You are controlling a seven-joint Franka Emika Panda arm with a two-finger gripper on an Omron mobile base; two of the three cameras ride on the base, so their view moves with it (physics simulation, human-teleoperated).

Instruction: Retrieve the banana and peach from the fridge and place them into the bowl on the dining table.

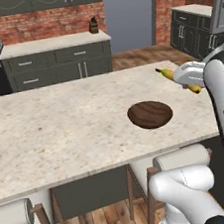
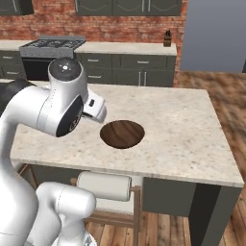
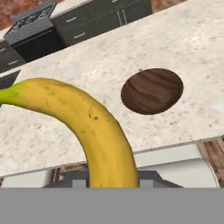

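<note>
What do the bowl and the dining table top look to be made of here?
The bowl looks like dark brown wood with a matte finish: streaky grain lines run across its inside. The dining table top appears to be polished stone, perhaps granite or marble, judging by its beige speckled surface and thin slab edge.

Left base view: set behind the arm to its left, high, facing forward and down across the dining table (image 1: 61,125) toward the brick back wall (image 1: 47,20).
Right base view: set behind the arm to its right, same downward tilt, same table, same wall.
Shared by both: the bowl (image 1: 150,114) and the counters beyond.
Hand view: rides the hand, very near the banana (image 3: 94,127), looking past it, tilted, to bowl and table edge.
</note>
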